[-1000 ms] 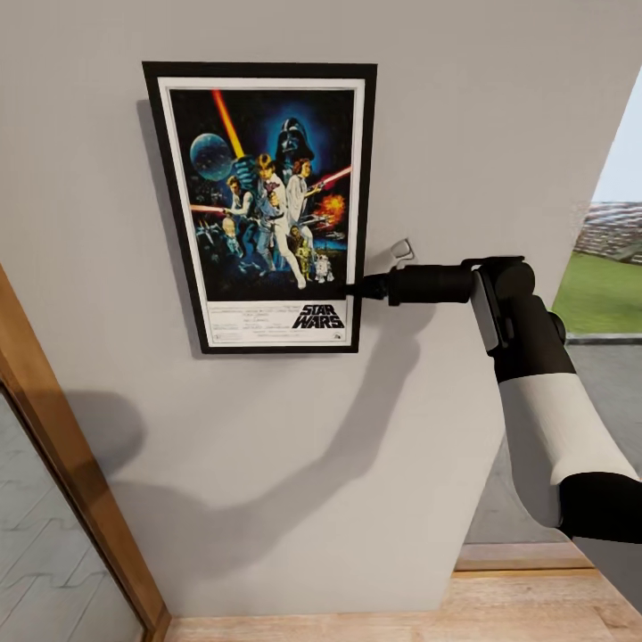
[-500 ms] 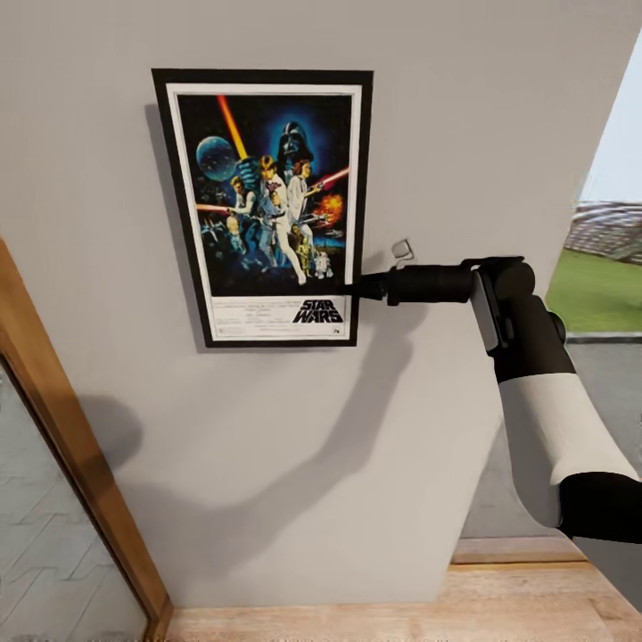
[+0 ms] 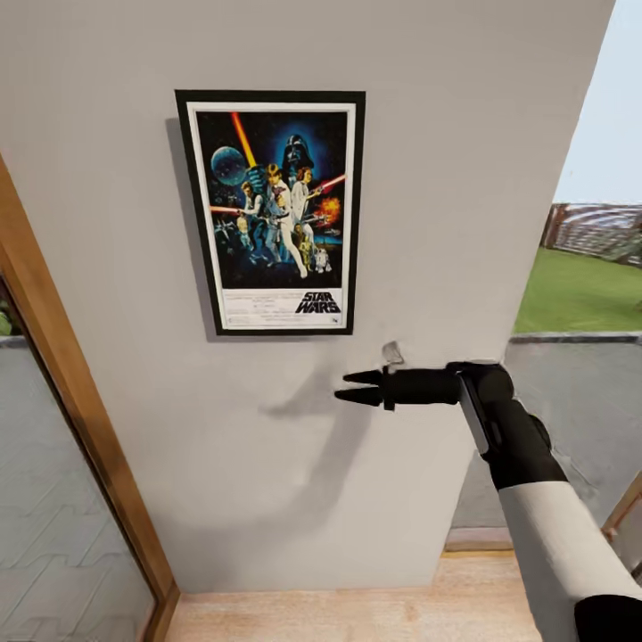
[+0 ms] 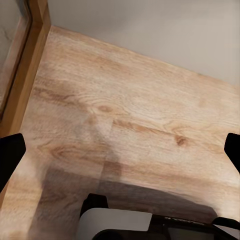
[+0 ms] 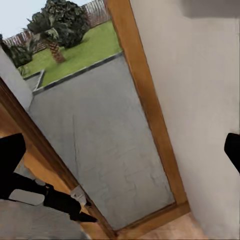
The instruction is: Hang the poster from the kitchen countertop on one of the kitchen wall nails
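Head view first: the upright rectangular Star Wars film poster (image 3: 271, 211) — thin black frame, white border, bright figures on dark blue with "STAR WARS" lettered near its lower edge — lies flat against the plain grey wall (image 3: 428, 160), casting a narrow shadow down its left side. It looks level, and nothing of mine touches it.

My right gripper (image 3: 353, 387) hangs below the poster's lower right corner, apart from the frame, its two black pointed fingers (image 3: 361, 377) aimed left along the wall. The fingers are parted with a clear gap between the tips, and they hold nothing. Just above the black wrist, a small pale metal piece (image 3: 392, 353) stands out from the wall; I cannot tell what it is. My black-and-white right forearm (image 3: 553, 535) runs down to the lower right, and its shadow falls on the wall beneath the gripper.

A light wooden door frame (image 3: 80, 419) slants along the left, with grey paving behind the glass. To the right of the wall's edge lie green grass (image 3: 580, 294) and pale sky.

From the left wrist camera, my left gripper's dark fingertips (image 4: 11, 155) sit wide apart at either side — empty — above a pale wood-grain floor (image 4: 125, 115).
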